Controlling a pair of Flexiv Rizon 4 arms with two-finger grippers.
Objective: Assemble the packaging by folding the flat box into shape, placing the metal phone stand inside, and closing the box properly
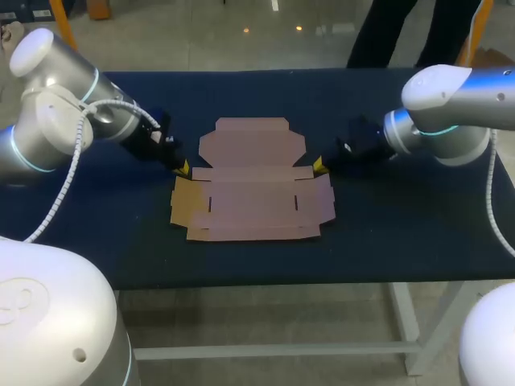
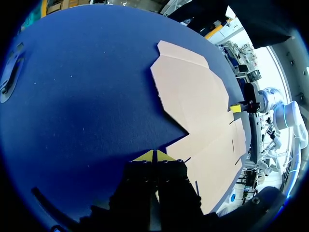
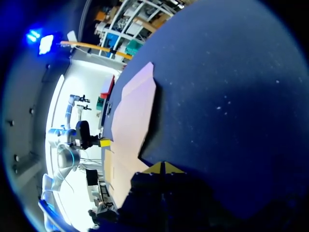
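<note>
flat box [image 1: 252, 189]: matt brown cardboard | table [image 1: 402, 233]: matt dark-blue cloth | arms [image 1: 56, 104]: glossy silver-white

Flat brown cardboard box [image 1: 253, 197], not folded up yet. Lies spread out in the middle of the dark blue surface [image 1: 418, 233]. Shows a wide flap with cut corners on the far side, small side flaps sticking out at both ends, two short slits in the near half, and fold lines across. Darker brown at the left flap.

Flat box [image 1: 252, 189] on table [image 1: 402, 233]; left claw [image 1: 182, 167], right claw [image 1: 319, 165] flanking.
</note>
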